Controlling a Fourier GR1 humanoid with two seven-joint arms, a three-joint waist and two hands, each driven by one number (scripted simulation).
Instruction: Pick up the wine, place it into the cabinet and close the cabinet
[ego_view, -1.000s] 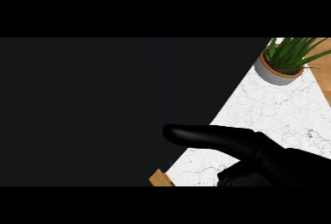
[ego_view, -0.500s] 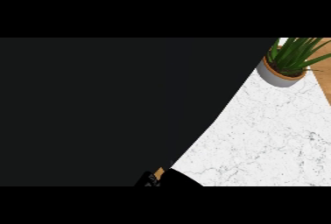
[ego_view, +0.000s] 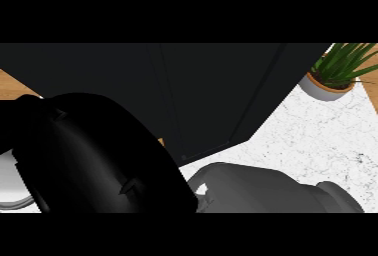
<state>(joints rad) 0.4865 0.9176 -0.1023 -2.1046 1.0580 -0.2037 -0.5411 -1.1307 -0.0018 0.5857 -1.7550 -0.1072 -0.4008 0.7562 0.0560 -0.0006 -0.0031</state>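
We cannot locate the wine: no bottle shows in the head view. The cabinet (ego_view: 214, 95) presents as a dark panelled body across the top centre, its lower corner reaching over the white marble counter (ego_view: 325, 140). A large black hand (ego_view: 96, 155) fills the lower left, close to the camera. We cannot tell which hand it is, nor what state it is in. A grey forearm (ego_view: 258, 192) lies just beside it along the lower edge. A potted plant (ego_view: 332, 80) stands top right, well apart.
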